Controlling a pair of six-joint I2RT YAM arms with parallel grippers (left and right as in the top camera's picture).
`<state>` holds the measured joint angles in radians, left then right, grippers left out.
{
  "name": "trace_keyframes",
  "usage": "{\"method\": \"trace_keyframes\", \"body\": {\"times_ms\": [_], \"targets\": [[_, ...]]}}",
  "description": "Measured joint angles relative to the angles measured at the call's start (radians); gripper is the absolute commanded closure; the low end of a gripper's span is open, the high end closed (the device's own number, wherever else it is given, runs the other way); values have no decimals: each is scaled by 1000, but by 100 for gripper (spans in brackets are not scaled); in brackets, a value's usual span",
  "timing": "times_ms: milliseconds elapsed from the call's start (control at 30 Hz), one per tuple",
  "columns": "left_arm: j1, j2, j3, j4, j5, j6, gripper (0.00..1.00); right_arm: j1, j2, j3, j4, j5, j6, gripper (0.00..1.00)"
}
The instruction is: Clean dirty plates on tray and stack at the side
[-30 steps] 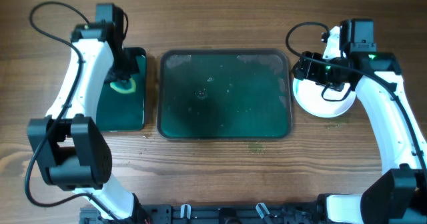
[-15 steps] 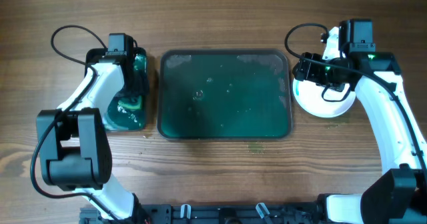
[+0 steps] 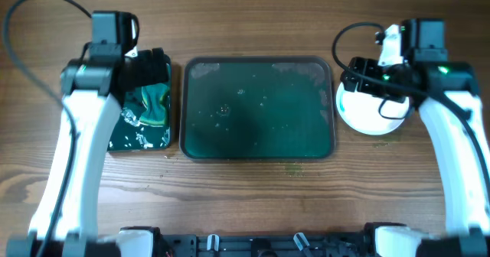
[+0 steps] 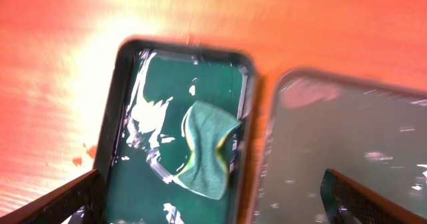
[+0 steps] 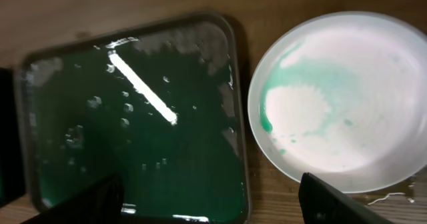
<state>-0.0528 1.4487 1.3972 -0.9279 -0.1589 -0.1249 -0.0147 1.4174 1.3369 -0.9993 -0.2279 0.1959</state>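
Note:
The large dark green tray (image 3: 258, 108) lies in the middle of the table, wet and with no plate on it; it also shows as the tray (image 5: 133, 117) in the right wrist view. A white plate (image 5: 347, 97) smeared with green sits on the wood just right of it, seen from above as the plate (image 3: 369, 119). My right gripper (image 3: 358, 79) hovers over the gap between tray and plate, and the gripper (image 5: 213, 204) is open and holds nothing. My left gripper (image 3: 149, 69) hangs above the small tray, and the gripper (image 4: 213, 207) is open and empty.
A small black-rimmed green tray (image 3: 122, 138) stands left of the big one, wet, with a green sponge (image 3: 153, 104) lying in it; the sponge (image 4: 207, 151) rests near that tray's right rim. Bare wooden table surrounds everything.
My left gripper has opened, let go of the sponge and risen from the small tray. The sponge now lies loose there. The right gripper has opened a little wider.

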Motion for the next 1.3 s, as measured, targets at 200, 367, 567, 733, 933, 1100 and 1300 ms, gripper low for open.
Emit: {"method": "trace_keyframes", "body": {"times_ms": [200,367,567,733,933,1100,1300], "targets": [[-1,-69,5,-4,4,0,0,0,-213,26,-11,0,-18,0],[-1,-65,5,-5,7,0,0,0,-381,28,-29,0,-18,0],[-1,-65,5,-7,7,0,0,0,-476,29,-37,0,36,0],[-1,-65,5,-8,7,0,0,0,-480,29,-59,0,-25,0],[-1,-65,5,-8,7,0,0,0,-487,-23,26,43,-44,0],[-1,-65,5,-8,7,0,0,0,-583,-241,322,58,-44,0],[-1,-65,5,-7,8,0,0,10,-839,-622,653,66,-29,0]]}}
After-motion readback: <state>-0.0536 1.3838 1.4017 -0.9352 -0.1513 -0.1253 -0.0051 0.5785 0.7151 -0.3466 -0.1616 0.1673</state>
